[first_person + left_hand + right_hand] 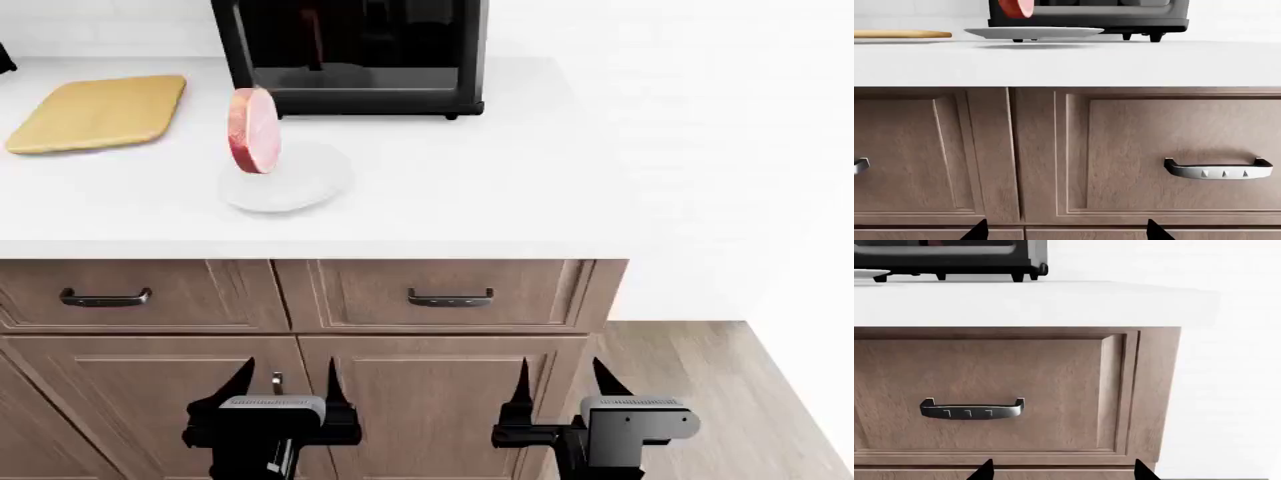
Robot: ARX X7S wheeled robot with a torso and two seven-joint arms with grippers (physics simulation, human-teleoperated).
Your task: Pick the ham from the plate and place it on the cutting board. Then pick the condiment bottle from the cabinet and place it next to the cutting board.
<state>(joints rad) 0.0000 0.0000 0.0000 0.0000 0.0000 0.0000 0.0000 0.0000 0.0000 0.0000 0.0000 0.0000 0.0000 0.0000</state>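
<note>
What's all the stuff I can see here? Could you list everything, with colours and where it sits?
Ham: one, pink with reddish rind, standing on edge on the plate.
Plate: one, white, on the counter in front of the oven.
Cutting board: one, light tan wood, on the counter toward the robot's left.
Countertop oven: one, black, at the back of the counter.
Counter: one, white top.
Drawers: two, brown wood, under the counter, each with a dark metal handle.
Cabinet doors: brown wood, below the drawers.
Floor: wood planks, to the robot's right.
Left gripper: one, black fingers open, low before the cabinet doors.
Right gripper: one, black fingers open, likewise.
</note>
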